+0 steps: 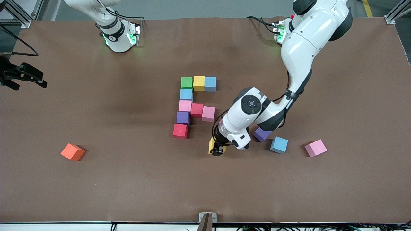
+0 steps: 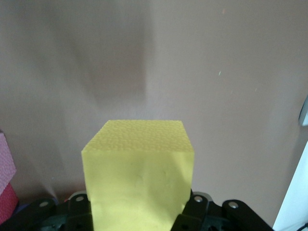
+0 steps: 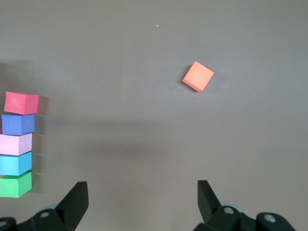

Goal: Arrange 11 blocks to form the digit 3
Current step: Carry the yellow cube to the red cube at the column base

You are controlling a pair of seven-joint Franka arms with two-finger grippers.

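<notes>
Nine blocks touch in a figure at mid-table: green (image 1: 187, 82), yellow (image 1: 199, 83) and light blue (image 1: 210, 84) in a bar. A light blue cube (image 1: 186, 94) joins it to a pink (image 1: 185, 105), red (image 1: 196, 110), pink (image 1: 208, 113) bar. Purple (image 1: 183, 118) and red (image 1: 180, 131) carry on toward the front camera. My left gripper (image 1: 217, 150) is shut on a yellow cube (image 2: 139, 163), low over bare table between that red cube and a loose purple cube (image 1: 262, 134). The right gripper (image 3: 142, 185) hangs open and high, holding nothing.
Toward the left arm's end lie a loose light blue cube (image 1: 279, 144) and a pink cube (image 1: 315, 148). An orange cube (image 1: 72, 152) sits alone toward the right arm's end, and the right wrist view shows this orange cube (image 3: 198, 76) too.
</notes>
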